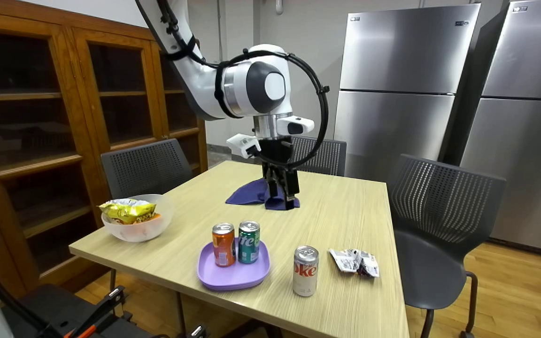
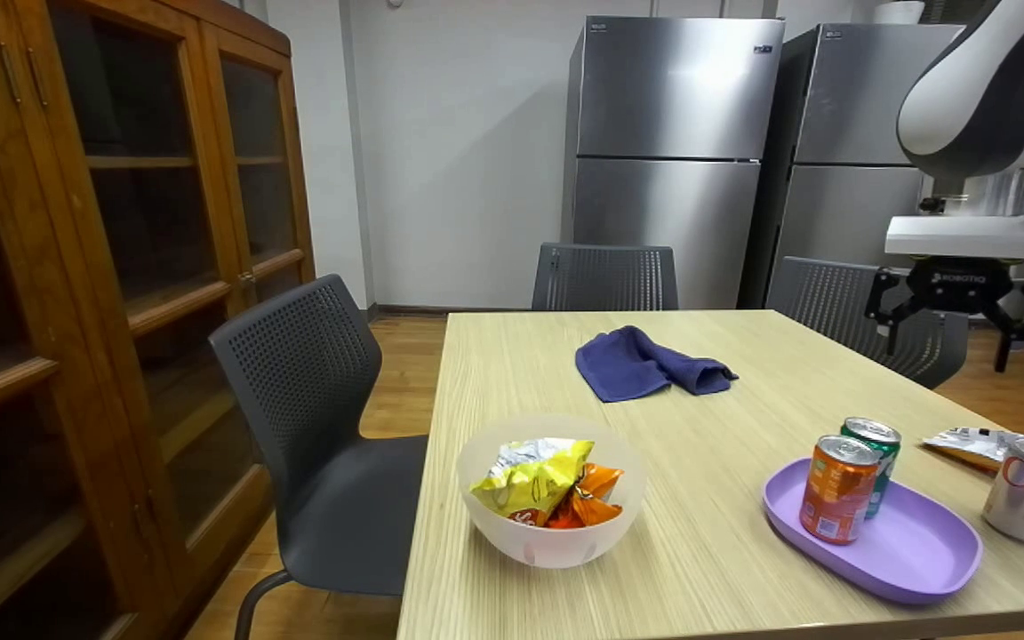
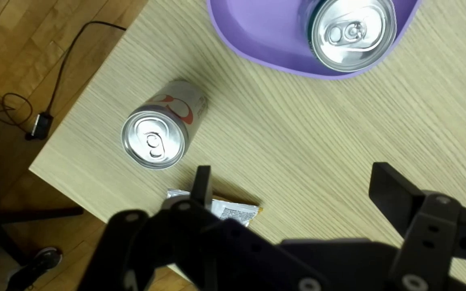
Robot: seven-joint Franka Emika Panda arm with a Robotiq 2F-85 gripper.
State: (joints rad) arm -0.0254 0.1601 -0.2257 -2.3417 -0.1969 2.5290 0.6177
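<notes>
My gripper [image 3: 293, 178] stands open above the table with nothing between its fingers; it also shows in both exterior views [image 1: 282, 199] [image 2: 948, 351]. In the wrist view a silver foil packet [image 3: 235, 212] lies partly hidden behind one finger. Beside that finger, apart from it, a silver Coke can [image 3: 156, 137] stands upright on the table. A purple tray [image 3: 257, 36] holds an upright green can [image 3: 352, 34] and, seen in both exterior views, an orange can [image 1: 224, 246] [image 2: 839, 489]. A dark blue cloth [image 2: 623, 364] lies crumpled farther back, partly behind the gripper in an exterior view [image 1: 247, 193].
A translucent bowl [image 2: 552, 547] with a yellow packet [image 2: 530, 484] and an orange packet [image 2: 596, 498] stands near a table edge. Dark chairs [image 1: 439, 211] surround the table. Behind are fridges [image 1: 397, 122] and a wooden cabinet [image 1: 78, 141].
</notes>
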